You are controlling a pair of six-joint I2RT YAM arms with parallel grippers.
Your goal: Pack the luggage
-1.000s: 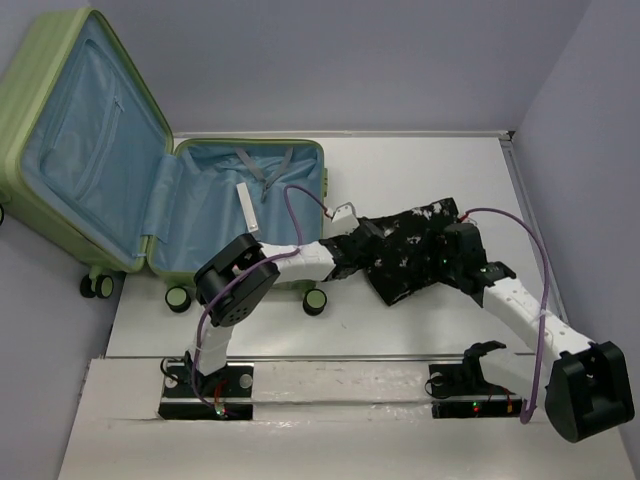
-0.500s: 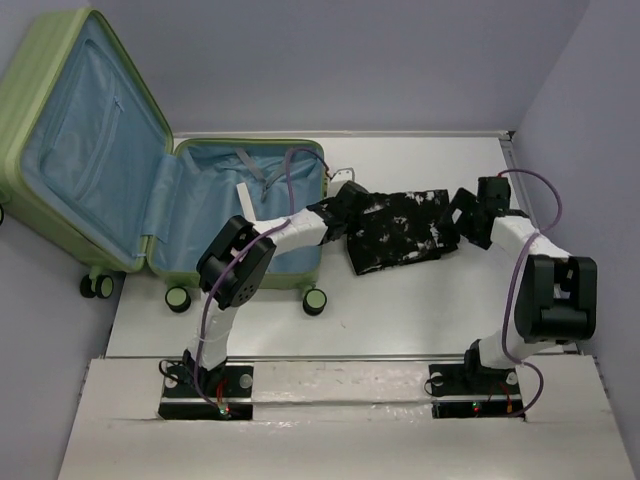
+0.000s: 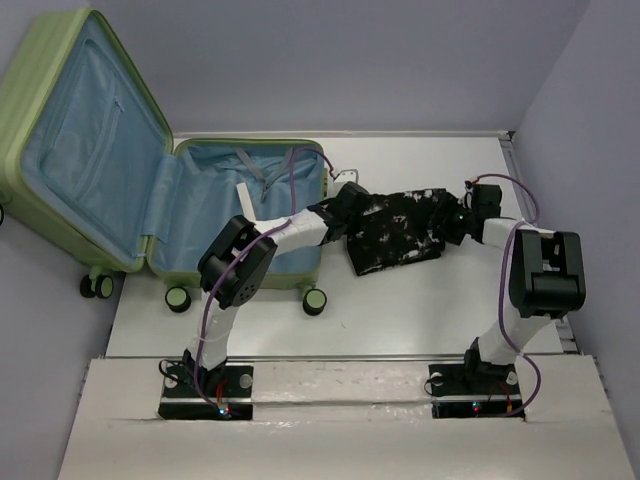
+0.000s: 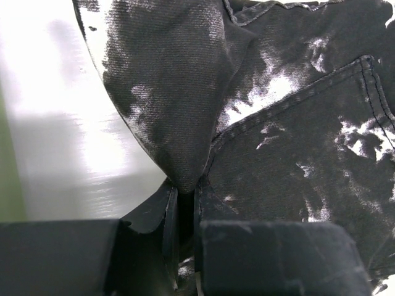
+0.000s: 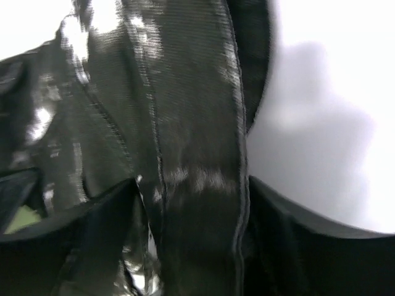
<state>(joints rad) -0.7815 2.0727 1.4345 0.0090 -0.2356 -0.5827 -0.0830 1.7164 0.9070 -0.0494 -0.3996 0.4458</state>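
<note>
- Both arms are reaching from the near edge across the white table [image 3: 420, 310] toward the middle.
- A black garment [image 3: 400, 232] with white blotches is lying stretched between the two grippers, mostly resting on the table.
- The left gripper [image 3: 343, 204] is pinching the garment's left end; in the left wrist view its fingers [image 4: 151, 231] are pressed nearly together on a fold of the cloth [image 4: 179, 142].
- The right gripper [image 3: 462, 218] is closing on the garment's right end; in the right wrist view a band of cloth [image 5: 191, 123] is sitting between its fingers [image 5: 92, 225], touching both.
- The luggage [image 3: 230, 215] is lying open at the far left of the table, its lid leaning up against the left wall and its blue lining showing.
- The luggage's right wall is sitting just beside the left gripper, to its left; the right gripper is working well apart from the luggage, at the right.
</note>
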